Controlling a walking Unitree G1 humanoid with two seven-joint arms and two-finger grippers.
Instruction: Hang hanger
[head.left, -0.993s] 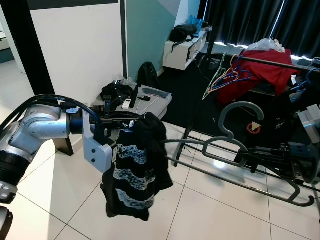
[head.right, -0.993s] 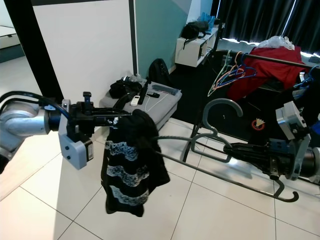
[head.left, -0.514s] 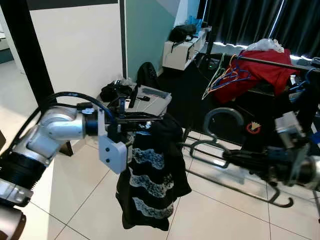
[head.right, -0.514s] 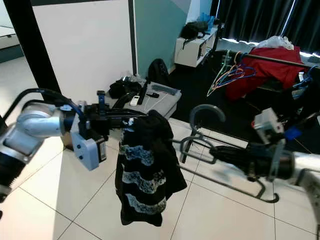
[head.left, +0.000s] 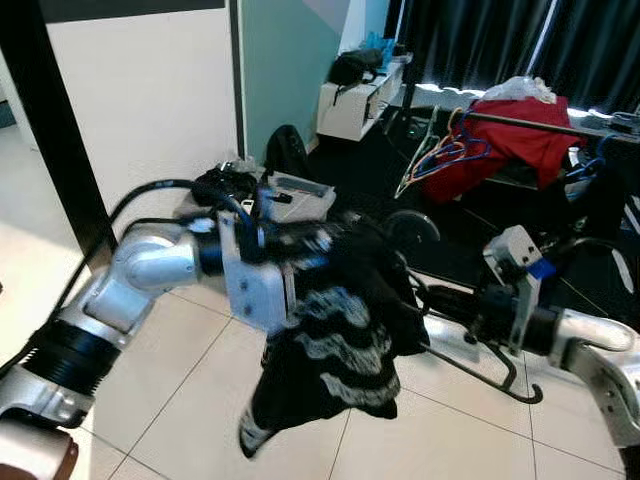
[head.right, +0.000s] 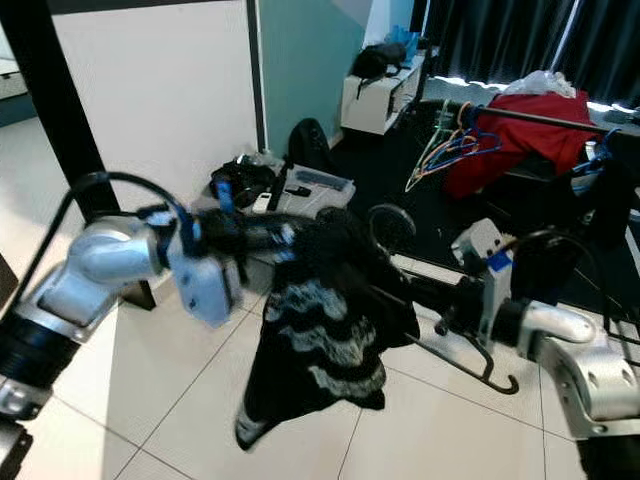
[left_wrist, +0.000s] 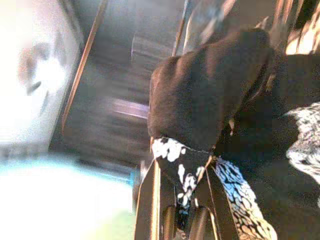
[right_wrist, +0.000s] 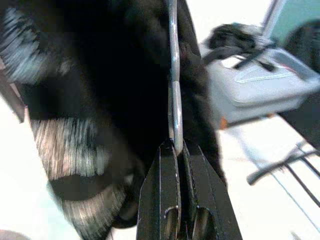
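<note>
A grey hanger (head.left: 410, 228) carries a black garment with white lace stripes (head.left: 335, 335), held in the air between both arms. My left gripper (head.left: 312, 240) is shut on the garment-covered left end; in the left wrist view lace fabric (left_wrist: 186, 172) is pinched at the gripper (left_wrist: 182, 210). My right gripper (head.left: 455, 312) is shut on the hanger's right arm; the grey wire (right_wrist: 173, 100) runs straight out of the gripper (right_wrist: 175, 147). The hook stands upright above the garment. Behind stands a clothes rail (head.left: 530, 122) with a red garment (head.left: 505, 145) and coloured hangers (head.left: 440, 155).
A grey stool (head.left: 300, 192) and black bags (head.left: 222, 185) are on the floor by the white wall. The rail's base bars (head.left: 455, 295) cross the tiles ahead. A white cabinet (head.left: 352, 100) stands at the back before dark curtains.
Both arms have turned the hanger a little. The right gripper has come nearer the garment in the picture, and the garment's hem now flares out sideways.
</note>
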